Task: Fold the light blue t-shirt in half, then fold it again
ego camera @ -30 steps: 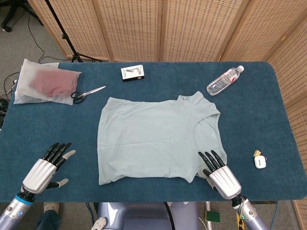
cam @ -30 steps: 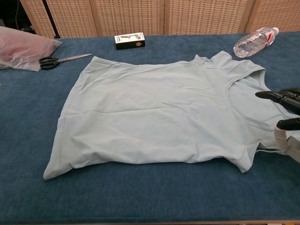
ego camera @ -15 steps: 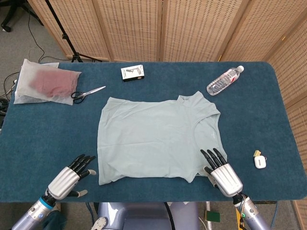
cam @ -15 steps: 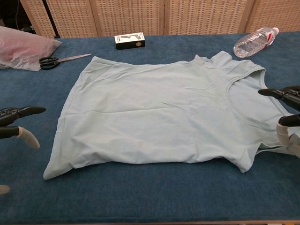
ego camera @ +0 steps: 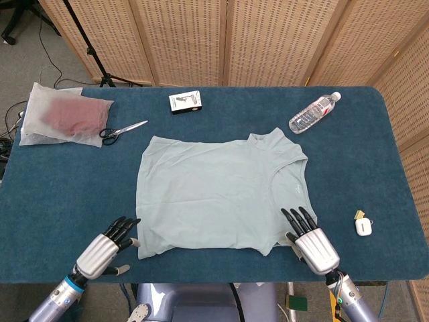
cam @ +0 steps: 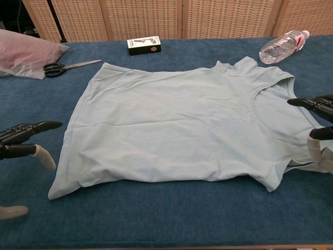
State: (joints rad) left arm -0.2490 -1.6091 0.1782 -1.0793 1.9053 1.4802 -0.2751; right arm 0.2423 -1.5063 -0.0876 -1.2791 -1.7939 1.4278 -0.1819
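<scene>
The light blue t-shirt (ego camera: 218,194) (cam: 182,127) lies spread flat on the blue table, neck and sleeves toward the right, hem toward the left. My left hand (ego camera: 107,249) (cam: 23,140) hovers open just left of the shirt's near hem corner, fingers apart and pointing at the cloth. My right hand (ego camera: 310,240) (cam: 317,127) is open over the near sleeve at the shirt's right end, fingertips above the fabric. Neither hand holds anything.
Scissors (ego camera: 123,131) and a plastic bag with red cloth (ego camera: 64,121) lie at the far left. A small box (ego camera: 186,102) sits behind the shirt, a water bottle (ego camera: 314,112) at the far right, a small white object (ego camera: 362,225) near the right edge.
My left hand has moved right, closing in on the shirt's near hem corner. My right hand has barely shifted.
</scene>
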